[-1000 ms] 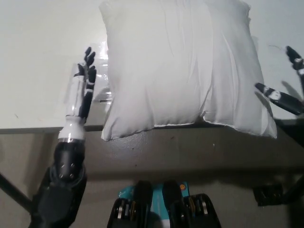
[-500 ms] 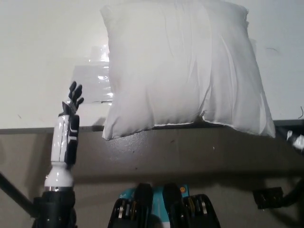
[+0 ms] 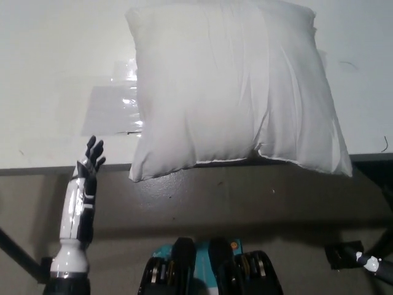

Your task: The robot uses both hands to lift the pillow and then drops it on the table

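A large white pillow (image 3: 230,86) lies on the pale table (image 3: 49,74), its two near corners hanging over the table's front edge. My white left hand (image 3: 89,167) is low at the left, at that edge. It is open, with its fingers apart and pointing up, well clear of the pillow's near left corner. Only a small piece of my black right arm (image 3: 370,264) shows, in the bottom right corner and far below the pillow. Nothing touches the pillow.
A clear shiny plastic sheet (image 3: 110,107) lies flat on the table just left of the pillow. The table's front edge (image 3: 49,168) runs across the picture, with brown floor below it. A small black object (image 3: 342,252) sits on the floor at bottom right.
Both hands have dropped away from the pillow's sides. The left hand went from beside the pillow back to the front edge. The right arm sank to the bottom right corner. The pillow stayed put.
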Available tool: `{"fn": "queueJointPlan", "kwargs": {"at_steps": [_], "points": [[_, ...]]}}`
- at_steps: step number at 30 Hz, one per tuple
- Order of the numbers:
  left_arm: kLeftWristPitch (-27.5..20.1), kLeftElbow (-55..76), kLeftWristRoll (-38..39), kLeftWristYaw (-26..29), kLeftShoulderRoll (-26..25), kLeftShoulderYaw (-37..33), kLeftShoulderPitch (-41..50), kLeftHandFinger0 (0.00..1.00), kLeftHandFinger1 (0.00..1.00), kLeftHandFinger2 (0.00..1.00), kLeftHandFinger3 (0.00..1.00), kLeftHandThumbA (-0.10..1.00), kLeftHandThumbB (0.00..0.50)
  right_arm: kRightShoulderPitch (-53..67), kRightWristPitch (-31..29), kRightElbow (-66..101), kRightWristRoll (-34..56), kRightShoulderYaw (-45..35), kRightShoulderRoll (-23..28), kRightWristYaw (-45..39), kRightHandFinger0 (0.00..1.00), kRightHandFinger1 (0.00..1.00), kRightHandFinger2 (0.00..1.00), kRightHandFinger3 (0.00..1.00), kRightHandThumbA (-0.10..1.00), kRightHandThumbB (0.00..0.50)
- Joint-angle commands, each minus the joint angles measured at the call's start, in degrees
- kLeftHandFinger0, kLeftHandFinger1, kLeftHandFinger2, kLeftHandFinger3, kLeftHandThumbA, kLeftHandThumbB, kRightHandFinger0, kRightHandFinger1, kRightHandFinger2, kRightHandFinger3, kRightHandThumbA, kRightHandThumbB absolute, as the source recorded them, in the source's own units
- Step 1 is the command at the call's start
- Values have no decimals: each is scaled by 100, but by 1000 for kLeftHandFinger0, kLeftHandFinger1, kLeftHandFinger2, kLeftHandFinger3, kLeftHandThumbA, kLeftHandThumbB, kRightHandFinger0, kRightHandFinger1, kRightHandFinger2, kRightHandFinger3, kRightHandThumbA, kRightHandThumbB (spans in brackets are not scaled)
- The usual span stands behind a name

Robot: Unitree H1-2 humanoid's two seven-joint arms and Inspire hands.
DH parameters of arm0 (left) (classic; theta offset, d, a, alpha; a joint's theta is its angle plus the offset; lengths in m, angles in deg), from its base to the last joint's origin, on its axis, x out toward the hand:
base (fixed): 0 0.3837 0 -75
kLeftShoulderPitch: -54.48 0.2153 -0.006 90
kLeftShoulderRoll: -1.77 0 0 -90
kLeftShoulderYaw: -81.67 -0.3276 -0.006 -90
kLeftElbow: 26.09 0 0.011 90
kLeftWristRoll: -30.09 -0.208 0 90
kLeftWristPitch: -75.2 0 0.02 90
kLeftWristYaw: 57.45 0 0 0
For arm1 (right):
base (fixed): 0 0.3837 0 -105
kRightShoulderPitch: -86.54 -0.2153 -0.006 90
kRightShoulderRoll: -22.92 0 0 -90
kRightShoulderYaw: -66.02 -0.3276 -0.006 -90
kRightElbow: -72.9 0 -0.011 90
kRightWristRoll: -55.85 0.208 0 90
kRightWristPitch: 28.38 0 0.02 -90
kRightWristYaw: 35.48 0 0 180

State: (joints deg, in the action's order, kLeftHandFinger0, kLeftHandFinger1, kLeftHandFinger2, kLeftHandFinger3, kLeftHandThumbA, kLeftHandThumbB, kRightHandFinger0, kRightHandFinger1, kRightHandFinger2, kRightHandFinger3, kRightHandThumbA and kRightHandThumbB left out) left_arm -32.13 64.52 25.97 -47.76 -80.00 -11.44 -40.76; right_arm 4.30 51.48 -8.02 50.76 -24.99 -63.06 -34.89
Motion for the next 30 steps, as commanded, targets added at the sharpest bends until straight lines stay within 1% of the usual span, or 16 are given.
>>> {"fn": "queueJointPlan", "kwargs": {"at_steps": [1,3,4,6,8,9,11,14,15,16,18,22,23,25,29,30], "points": [[48,214,74,-227,-57,104,-95,1000,1000,1000,1000,1000,124,-191,-481,-290,50,-28,-74,-67,1000,1000,1000,1000,1000,196],[89,228,123,-295,-70,116,-107,1000,1000,1000,1000,1000,119,-189,-555,-383,118,-29,-127,-74,1000,1000,1000,1000,1000,191],[109,235,158,-340,-78,105,-107,1000,1000,1000,1000,1000,108,-181,-545,-395,115,-34,-140,-75,1000,1000,1000,1000,1000,205],[128,242,186,-388,-97,136,-149,1000,1000,1000,1000,1000,106,-239,-568,-443,114,-30,-181,-90,1000,1000,1000,1000,1000,202],[200,276,139,-380,-61,155,-125,1000,1000,1000,1000,1000,109,-305,-529,-436,146,-31,-199,-121,1000,1000,1000,1000,1000,216],[183,278,107,-371,-47,153,-108,1000,1000,1000,1000,1000,87,-317,-553,-437,145,-32,-195,-128,1000,1000,1000,1000,1000,226],[137,315,43,-359,-8,149,-52,1000,1000,1000,1000,1000,74,-348,-503,-381,149,-47,-169,-168,1000,1000,1000,1000,1000,220],[205,430,75,-410,8,140,58,1000,1000,1000,1000,1000,114,-342,-531,-373,217,-59,-172,-208,1000,1000,1000,1000,1000,226],[210,445,73,-421,18,127,85,1000,1000,1000,1000,1000,142,-332,-528,-340,191,-79,-151,-201,1000,1000,1000,1000,1000,206],[200,444,52,-425,11,132,119,1000,1000,1000,1000,1000,147,-321,-517,-287,140,-90,-126,-204,1000,1000,1000,1000,1000,187],[237,463,43,-420,11,157,101,1000,1000,1000,1000,1000,160,-340,-506,-293,168,-88,-125,-236,1000,1000,1000,1000,1000,184],[303,455,100,-469,10,178,41,1000,1000,1000,1000,1000,163,-333,-624,-324,89,-120,-119,-195,1000,1000,1000,1000,1000,186],[289,447,117,-481,9,186,31,1000,1000,1000,1000,1000,160,-330,-585,-331,107,-128,-124,-198,1000,1000,1000,1000,1000,206],[277,444,164,-490,0,236,-1,1000,1000,1000,1000,1000,135,-388,-605,-390,-157,-114,-160,-89,1000,1000,1000,1000,1000,185],[326,458,156,-506,49,258,-35,1000,1000,1000,1000,1000,145,-460,-662,-500,-410,-93,-157,-18,1000,1000,1000,1000,1000,166],[347,468,171,-515,61,264,-42,1000,1000,1000,1000,1000,148,-458,-586,-475,-499,-78,-155,-13,1000,1000,1000,1000,1000,180]]}}
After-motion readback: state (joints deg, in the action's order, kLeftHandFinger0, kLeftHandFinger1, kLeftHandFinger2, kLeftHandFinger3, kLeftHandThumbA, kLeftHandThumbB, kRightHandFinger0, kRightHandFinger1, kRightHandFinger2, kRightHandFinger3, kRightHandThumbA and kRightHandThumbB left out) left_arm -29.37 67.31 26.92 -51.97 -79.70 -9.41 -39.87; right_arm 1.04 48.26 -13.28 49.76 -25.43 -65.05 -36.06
